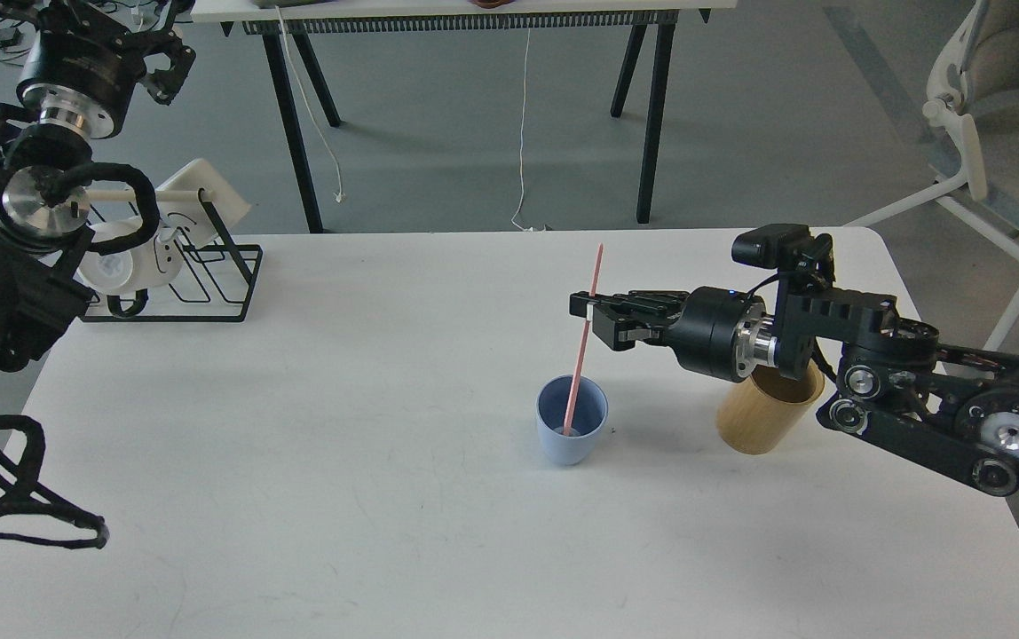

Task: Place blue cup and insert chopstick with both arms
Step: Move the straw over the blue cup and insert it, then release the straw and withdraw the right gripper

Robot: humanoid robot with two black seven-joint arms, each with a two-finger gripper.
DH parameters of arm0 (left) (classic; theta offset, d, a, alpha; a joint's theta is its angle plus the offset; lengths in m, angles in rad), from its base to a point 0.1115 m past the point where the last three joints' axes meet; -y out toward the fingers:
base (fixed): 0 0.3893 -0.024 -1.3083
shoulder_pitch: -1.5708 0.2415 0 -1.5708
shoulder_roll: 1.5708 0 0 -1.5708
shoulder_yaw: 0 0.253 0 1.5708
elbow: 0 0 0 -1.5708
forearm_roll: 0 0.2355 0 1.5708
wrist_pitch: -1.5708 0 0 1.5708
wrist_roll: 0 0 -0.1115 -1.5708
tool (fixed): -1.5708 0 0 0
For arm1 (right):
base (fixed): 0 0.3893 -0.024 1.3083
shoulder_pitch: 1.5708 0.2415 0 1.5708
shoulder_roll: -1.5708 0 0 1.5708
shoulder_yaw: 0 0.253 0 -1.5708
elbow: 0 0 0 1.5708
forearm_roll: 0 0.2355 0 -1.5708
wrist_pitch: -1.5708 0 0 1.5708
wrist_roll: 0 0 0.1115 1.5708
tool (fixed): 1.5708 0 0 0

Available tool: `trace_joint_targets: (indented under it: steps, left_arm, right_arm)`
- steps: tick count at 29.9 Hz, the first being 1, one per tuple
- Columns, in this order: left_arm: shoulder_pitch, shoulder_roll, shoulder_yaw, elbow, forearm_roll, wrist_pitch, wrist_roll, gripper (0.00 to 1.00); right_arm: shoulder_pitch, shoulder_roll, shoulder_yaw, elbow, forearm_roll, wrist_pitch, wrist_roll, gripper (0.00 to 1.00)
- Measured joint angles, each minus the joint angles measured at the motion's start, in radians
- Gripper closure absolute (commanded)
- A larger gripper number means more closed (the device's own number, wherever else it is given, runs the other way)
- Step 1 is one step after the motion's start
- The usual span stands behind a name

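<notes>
The blue cup stands upright on the table, so placing looks done. The chopstick leans inside it, tip on the bottom, the right gripper with fingers clamped on it (release remains). Left fingers: cannot tell.

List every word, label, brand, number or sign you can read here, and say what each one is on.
None: no readable text shows anywhere.
Blue cup: plain, no print.
Chopstick: plain.
Tan holder: plain.
White mug on the rack: dark curved marks, a drawing rather than letters as far as I can tell.
Right gripper: no legible marking.
</notes>
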Motion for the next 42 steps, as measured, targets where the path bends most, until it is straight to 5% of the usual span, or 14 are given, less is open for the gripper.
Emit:
trace_joint_targets:
  steps: [6,10,24,33,42]
  left_arm:
    - [-0.002,0.000,0.000,0.000,0.000,0.000,0.000,0.00]
    - [-0.003,0.000,0.000,0.000,0.000,0.000,0.000,0.00]
    - [-0.005,-0.010,0.000,0.000,0.000,0.000,-0.005,0.00]
    - [-0.005,-0.047,0.000,-0.001,0.000,0.000,-0.012,0.00]
    - [0.002,-0.101,-0.011,0.001,-0.003,0.000,-0.015,0.00]
  right_arm:
    - [-0.002,-0.010,0.006,0.002,0.002,-0.002,0.004,0.29]
    - [0.002,-0.019,0.043,0.004,0.018,-0.008,0.009,0.04]
    - [0.006,-0.019,0.503,-0.187,0.319,0.001,0.007,0.01]
    - [0.011,0.044,0.562,-0.402,0.689,-0.002,0.038,0.01]
    - [-0.014,0.097,0.584,-0.454,1.133,0.000,0.058,0.01]
